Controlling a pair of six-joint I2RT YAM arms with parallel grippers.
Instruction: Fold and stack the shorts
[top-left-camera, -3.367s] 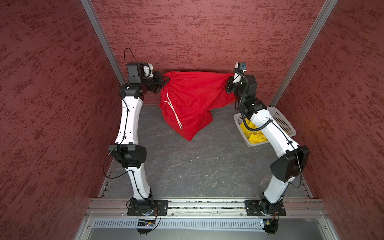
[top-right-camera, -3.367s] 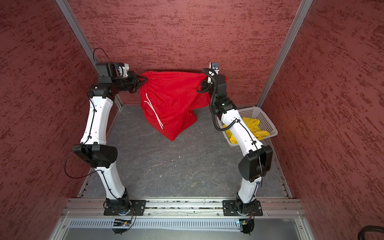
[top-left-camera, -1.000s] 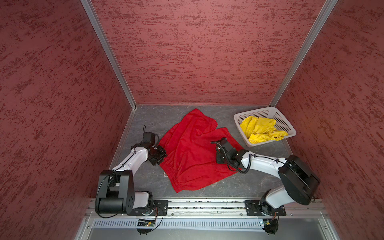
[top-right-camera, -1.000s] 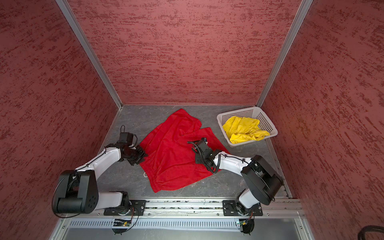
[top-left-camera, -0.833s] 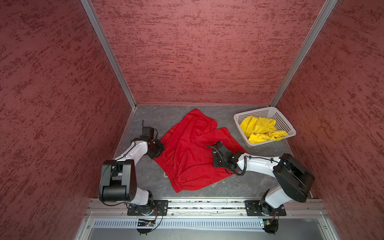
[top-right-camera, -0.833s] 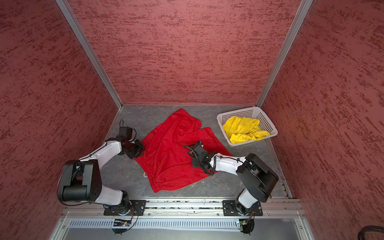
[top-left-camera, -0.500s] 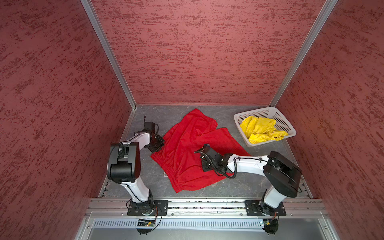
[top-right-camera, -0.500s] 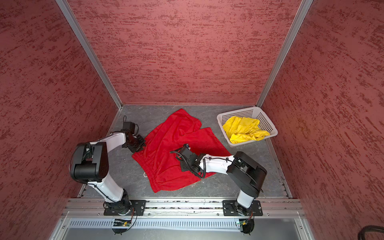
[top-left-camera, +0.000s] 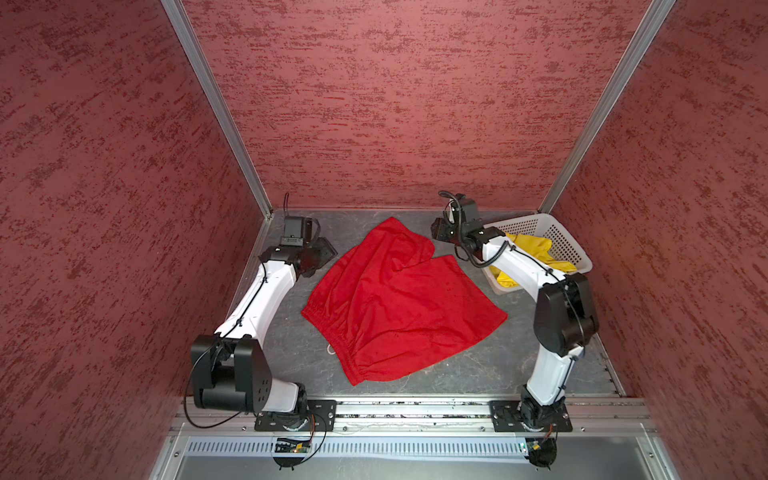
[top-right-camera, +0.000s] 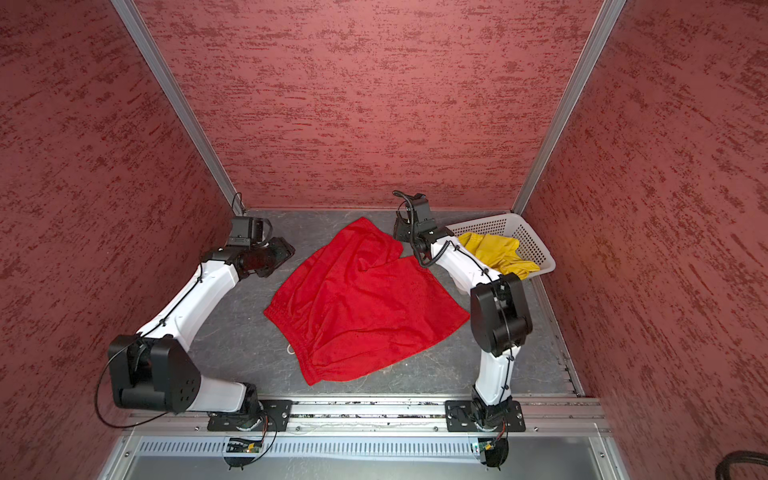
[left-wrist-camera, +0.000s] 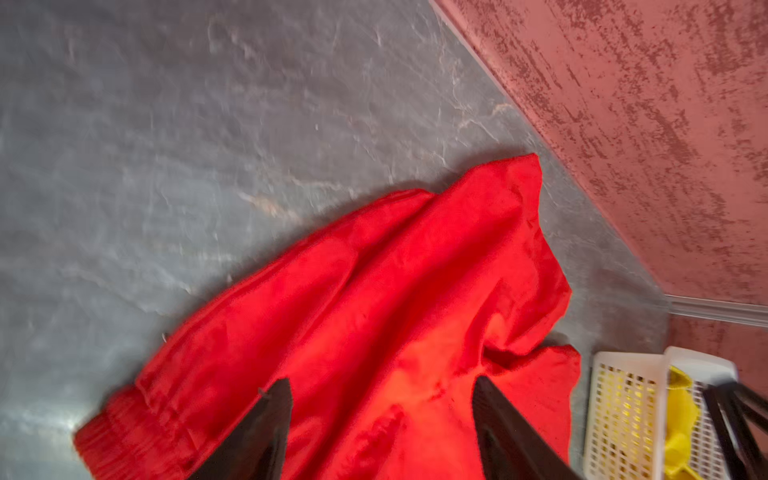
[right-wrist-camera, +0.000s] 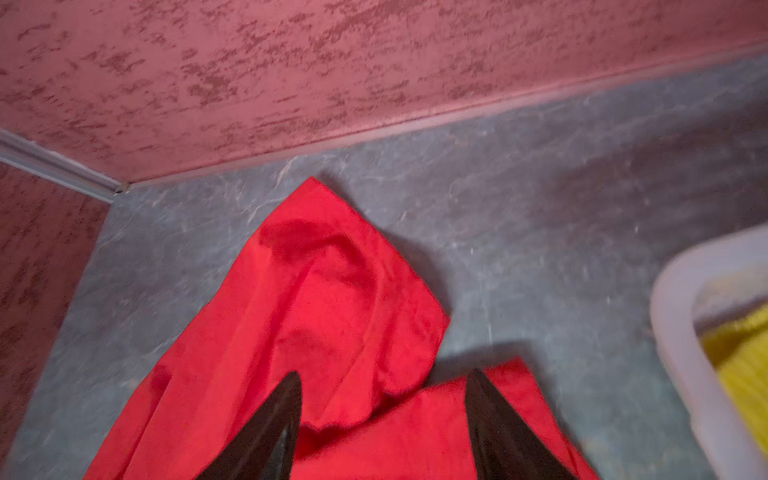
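- Red fabric first: the red shorts (top-left-camera: 399, 299) lie spread out and unfolded in the middle of the grey stone-look tabletop (top-left-camera: 540, 357), in both top views (top-right-camera: 357, 307).
- Their gathered elastic waist runs along the near-left edge, and a small loop of pale drawstring (top-left-camera: 331, 350) pokes out from under it.
- One leg points toward the back wall and is rumpled, with a bunched fold at its right side. The other leg lies flatter, reaching to the right.
- My left gripper (top-left-camera: 322, 251) sits just beside the left edge of the rumpled leg, near the back-left corner. In its wrist view the two dark fingers are spread wide (left-wrist-camera: 380, 384) with only cloth (left-wrist-camera: 374, 332) seen past them, nothing pinched.
- My right gripper (top-left-camera: 438, 232) is at the right edge of that same leg, between it and the basket. In its wrist view the fingers also stand apart (right-wrist-camera: 384, 374), framing the notch where the two legs (right-wrist-camera: 311, 311) meet, and grip nothing.
- I cannot tell from these views whether either set of fingertips touches the fabric.
- The yellow shorts (top-left-camera: 528, 245) (top-right-camera: 494, 249) are crumpled inside the white perforated plastic basket (top-left-camera: 569, 245) at the back-right corner, partly hidden behind my right arm.
- The basket (top-right-camera: 532, 245) stands apart from the red pair, with bare table between them.
- Mottled red walls (top-left-camera: 395, 104) close in the workspace on three sides.
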